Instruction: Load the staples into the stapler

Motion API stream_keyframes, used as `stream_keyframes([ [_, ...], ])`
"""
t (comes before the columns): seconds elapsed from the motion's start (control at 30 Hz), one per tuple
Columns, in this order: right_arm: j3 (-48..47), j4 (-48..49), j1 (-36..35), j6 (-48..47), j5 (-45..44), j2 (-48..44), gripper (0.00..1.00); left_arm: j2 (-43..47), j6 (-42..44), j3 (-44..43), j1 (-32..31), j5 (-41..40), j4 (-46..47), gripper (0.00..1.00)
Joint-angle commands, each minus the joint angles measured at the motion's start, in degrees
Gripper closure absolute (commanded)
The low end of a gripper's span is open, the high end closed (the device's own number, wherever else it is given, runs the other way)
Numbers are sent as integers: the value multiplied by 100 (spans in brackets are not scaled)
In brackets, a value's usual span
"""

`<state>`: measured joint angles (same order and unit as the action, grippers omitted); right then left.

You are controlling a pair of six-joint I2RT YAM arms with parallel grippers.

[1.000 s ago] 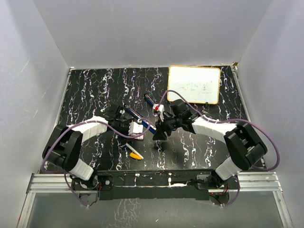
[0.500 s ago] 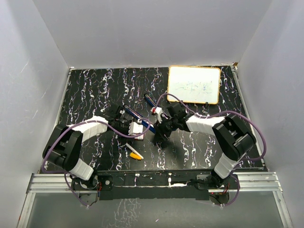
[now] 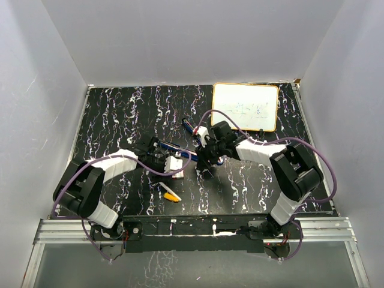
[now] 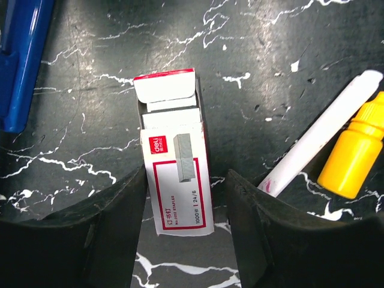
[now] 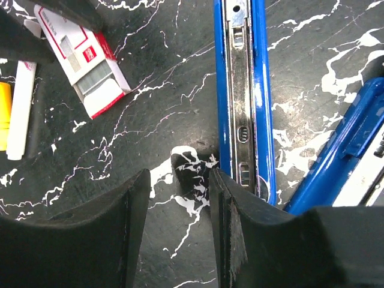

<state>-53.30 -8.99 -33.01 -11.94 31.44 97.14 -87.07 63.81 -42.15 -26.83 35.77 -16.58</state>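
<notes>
The staples box (image 4: 177,186) is red and white and lies flat with its flap open; a grey staple strip (image 4: 186,156) is printed on it. My left gripper (image 4: 186,183) is open and straddles the box's near end, with a small gap at the right finger. The blue stapler (image 5: 243,90) lies opened out, its metal channel facing up. My right gripper (image 5: 179,180) is open with only bare table between its fingers, its right finger beside the channel's near end. From above, the box (image 3: 174,164) lies just in front of the stapler (image 3: 174,146).
A white marker with a yellow bottle beside it lies right of the box, close to my left gripper's right finger. A yellow-framed whiteboard (image 3: 245,107) sits at the back right. Grey walls enclose the black marbled table (image 3: 120,114).
My right arm has swung left and away from me, closer to the stapler. Both pairs of jaws have narrowed a little. The left gripper has settled around the box.
</notes>
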Motion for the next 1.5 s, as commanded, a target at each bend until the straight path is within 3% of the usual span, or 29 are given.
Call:
stream_keyframes([
  [0.0, -304, 42, 1, 215, 469, 209, 55, 66, -559, 279, -221, -5, 134, 48],
  [0.47, -671, 427, -271, 1590, 841, 899, 57, 350, -1220, 656, -616, -619, 859, 47],
  [0.77, -586, 337, -418, 1523, 892, 885, 57, 365, -899, 509, -620, -1133, 354, 44],
  [1.1, -590, 535, -660, 1590, 921, 956, 57, 629, -1090, 653, -613, -1224, 269, 44],
  [1.47, -1332, 338, -576, 1334, 920, 1292, 60, 539, -1449, 590, -615, -1218, 214, 52],
])
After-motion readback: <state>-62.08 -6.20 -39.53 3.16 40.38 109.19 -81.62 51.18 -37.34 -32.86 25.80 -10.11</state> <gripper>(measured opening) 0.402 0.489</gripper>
